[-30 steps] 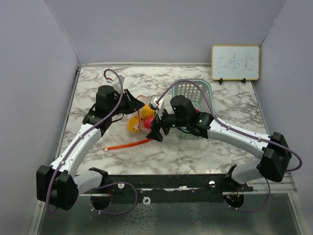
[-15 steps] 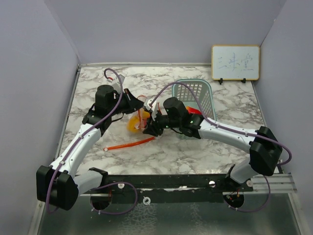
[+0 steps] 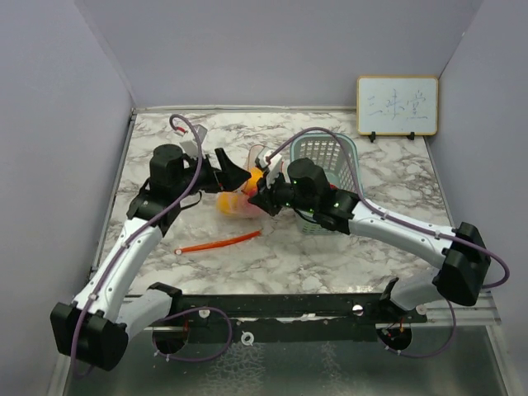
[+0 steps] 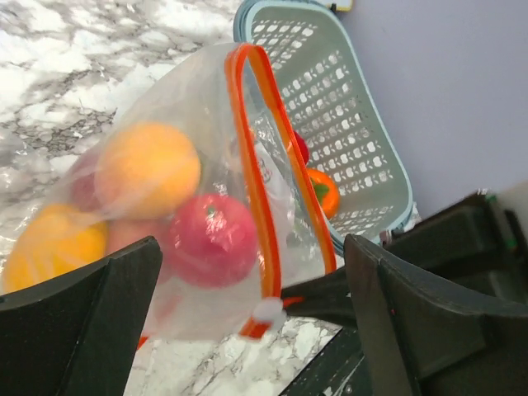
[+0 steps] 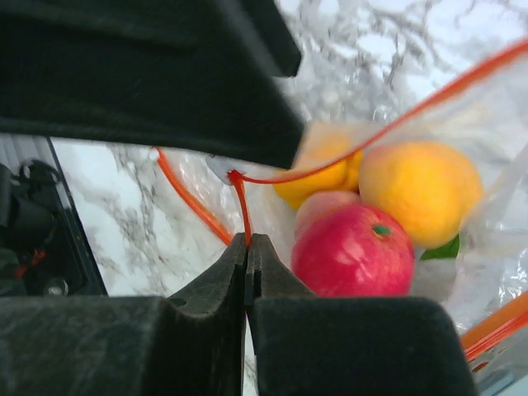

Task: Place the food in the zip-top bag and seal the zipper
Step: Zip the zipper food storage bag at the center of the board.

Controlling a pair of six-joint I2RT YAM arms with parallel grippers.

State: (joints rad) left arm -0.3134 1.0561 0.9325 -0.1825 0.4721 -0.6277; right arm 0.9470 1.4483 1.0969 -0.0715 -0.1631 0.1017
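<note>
The clear zip-top bag (image 4: 190,148) sits on the table with its mouth open. Its orange-red zipper (image 4: 252,190) forms a loop with a white slider at the lower end. Inside the bag lies food: an orange fruit (image 4: 148,169), a red apple (image 5: 353,252) and a yellow piece (image 4: 49,247). My right gripper (image 5: 249,243) is shut on the zipper strip at the bag's edge (image 3: 257,196). My left gripper (image 4: 256,330) is open wide, with the bag's mouth hanging between its fingers (image 3: 238,175). More food, red and orange (image 4: 322,190), lies in the basket behind.
The teal lattice basket (image 3: 330,157) stands just behind the right wrist. An orange-red strip (image 3: 219,242) lies on the marble in front of the bag. A small whiteboard (image 3: 397,105) leans at the back right. Grey walls close the sides.
The left gripper has opened and let go of the bag's mouth, its arm shifting left. The right gripper has shut on the zipper strip and drawn the bag up and back.
</note>
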